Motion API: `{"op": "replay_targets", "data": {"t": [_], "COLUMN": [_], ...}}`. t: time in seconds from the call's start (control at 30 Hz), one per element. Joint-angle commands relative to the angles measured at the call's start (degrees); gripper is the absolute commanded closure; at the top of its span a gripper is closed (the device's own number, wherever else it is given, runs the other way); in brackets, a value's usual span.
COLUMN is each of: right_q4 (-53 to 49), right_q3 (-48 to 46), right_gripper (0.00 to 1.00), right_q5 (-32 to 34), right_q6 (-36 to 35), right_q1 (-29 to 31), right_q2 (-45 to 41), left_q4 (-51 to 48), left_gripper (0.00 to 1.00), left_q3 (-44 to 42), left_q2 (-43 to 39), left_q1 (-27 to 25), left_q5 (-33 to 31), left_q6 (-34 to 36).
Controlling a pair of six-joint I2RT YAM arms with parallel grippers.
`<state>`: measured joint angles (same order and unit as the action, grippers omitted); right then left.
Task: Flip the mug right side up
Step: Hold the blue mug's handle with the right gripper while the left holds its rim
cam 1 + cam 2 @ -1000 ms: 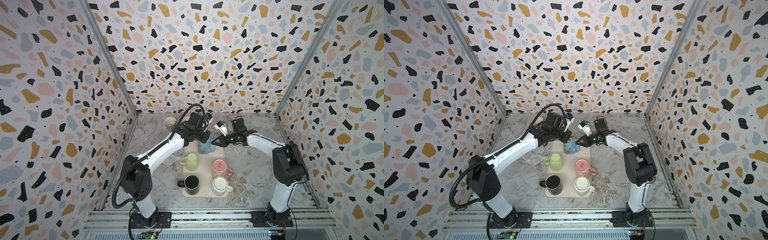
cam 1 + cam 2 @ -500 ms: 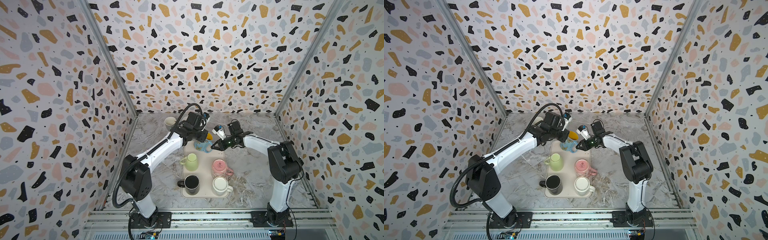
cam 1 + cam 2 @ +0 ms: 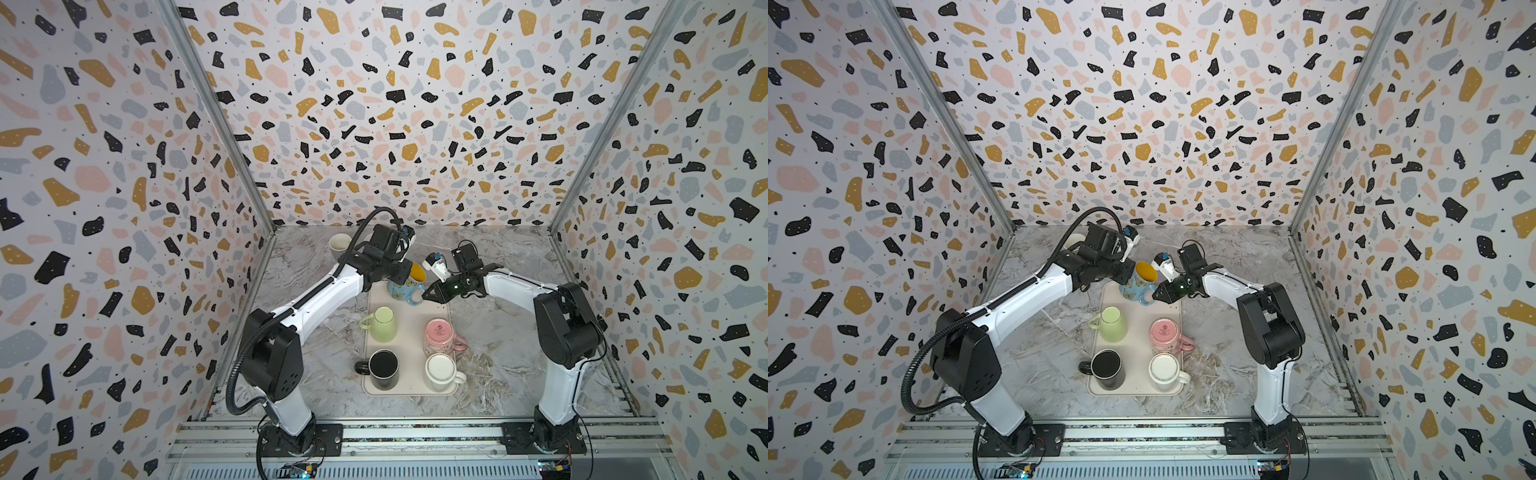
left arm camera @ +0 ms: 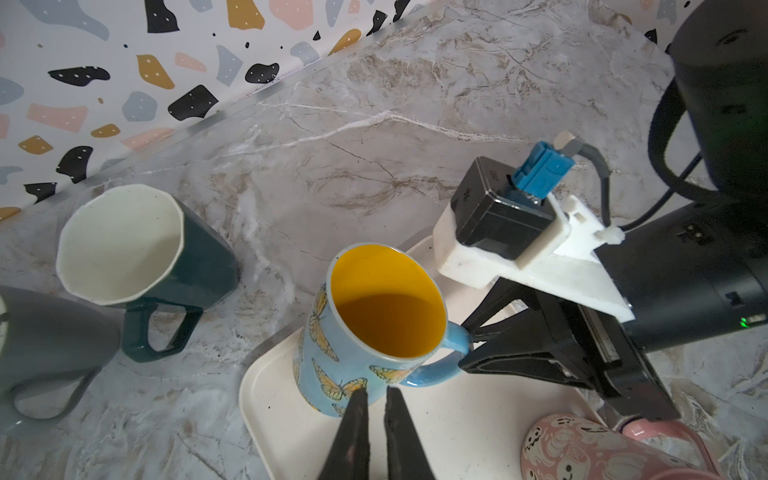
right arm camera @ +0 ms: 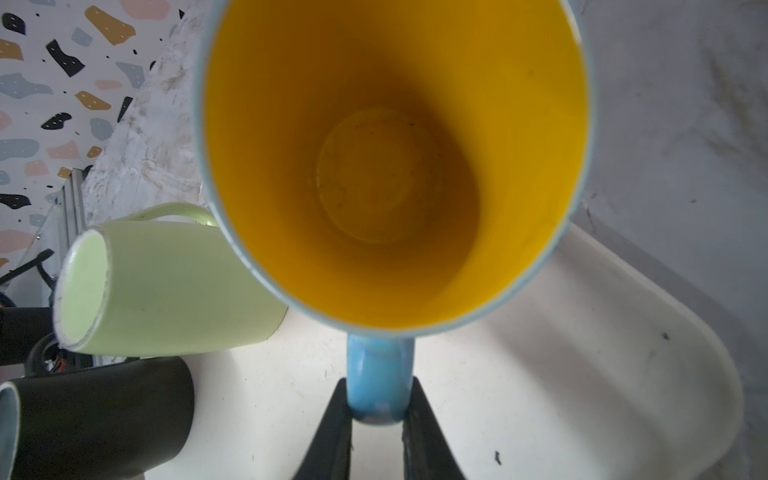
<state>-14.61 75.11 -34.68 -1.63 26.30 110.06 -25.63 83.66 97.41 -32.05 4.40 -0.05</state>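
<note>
I log blue butterfly-print ceramic mug with yellow inside, tilted, mouth upward, at far end of cream rectangular tray, my right pincer pinching its handle, my left pincer pressed together, tips just beside mug wall

No writing can be read anywhere. The pink mug bears a small round stamp on its upturned base, too small to make out.

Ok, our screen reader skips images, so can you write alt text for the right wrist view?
The right claw grips the blue handle of a mug whose yellow inside fills the view, mouth toward the camera. Behind it is a white tray carrying a green mug and a black mug.
</note>
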Motion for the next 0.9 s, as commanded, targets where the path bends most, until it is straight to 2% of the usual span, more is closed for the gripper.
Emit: {"op": "replay_targets", "data": {"t": [0.0, 0.5, 0.87], "right_q4": [-1.38, -2.96, -4.86], "right_q3": [0.1, 3.06, 6.23], "right_gripper": [1.0, 1.0, 1.0], "right_q5": [6.42, 13.61, 15.39], "right_q6": [-0.96, -3.43, -4.09], "right_q1": [0.37, 2.29, 2.87], "right_q2": [-2.26, -4.01, -3.18], "left_q4": [1.12, 2.28, 2.76], "left_gripper": [0.88, 0.89, 0.89], "left_q3": [-1.2, -3.59, -4.62], "left_q2": [-1.42, -3.23, -4.06], "left_q1": [0.41, 1.29, 1.82], "left_q5": [0.16, 0.17, 0.43], "left_q6": [-0.56, -0.56, -0.66]}}
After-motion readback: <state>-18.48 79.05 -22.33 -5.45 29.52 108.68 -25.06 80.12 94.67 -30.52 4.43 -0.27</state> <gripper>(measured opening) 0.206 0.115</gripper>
